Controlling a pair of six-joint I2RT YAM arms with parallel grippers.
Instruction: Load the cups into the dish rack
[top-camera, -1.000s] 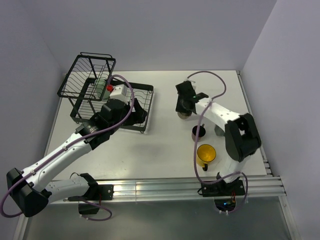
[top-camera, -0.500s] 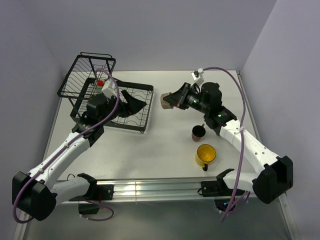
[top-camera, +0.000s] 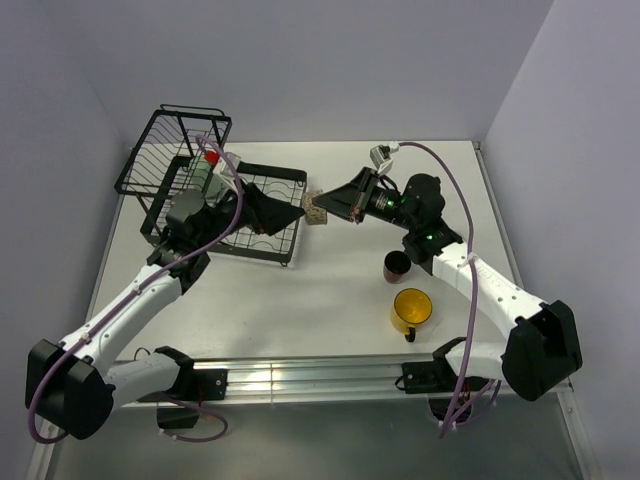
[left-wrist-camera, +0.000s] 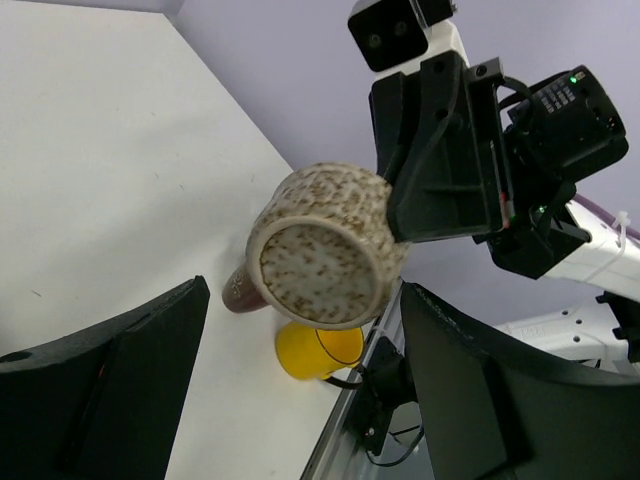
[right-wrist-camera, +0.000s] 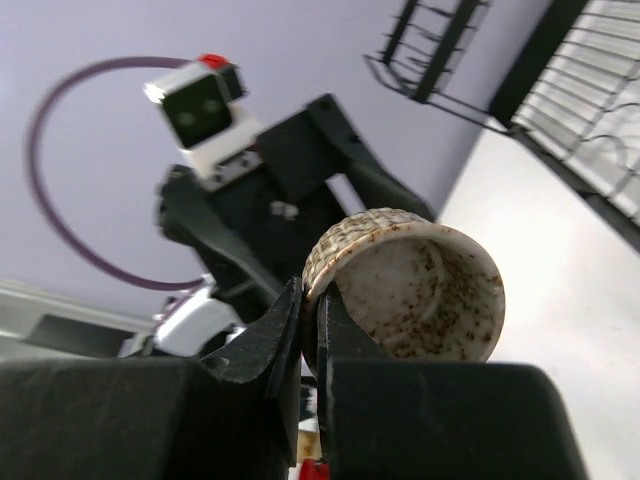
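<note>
Where: the beige cup (top-camera: 318, 211) hangs in the air just off the rack (top-camera: 165, 150) tray's edge, above the desk (top-camera: 330, 300), between both arms.
Hold: the right gripper (right-wrist-camera: 308, 300) pinches its wall at the rim, one finger inside, one outside.
Other side: the left gripper (top-camera: 283, 211) is spread wide, facing the cup's base, seemingly not touching.
Axis: about level; mouth toward the right arm, base toward the left.
Handling: probably stiff glazed ceramic, light, slick, chips if dropped; the ribbed side wall looks the surest place to clamp.

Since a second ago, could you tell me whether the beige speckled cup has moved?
Yes: the speckled cup, held by the right gripper, moved left toward the dish rack.
</note>
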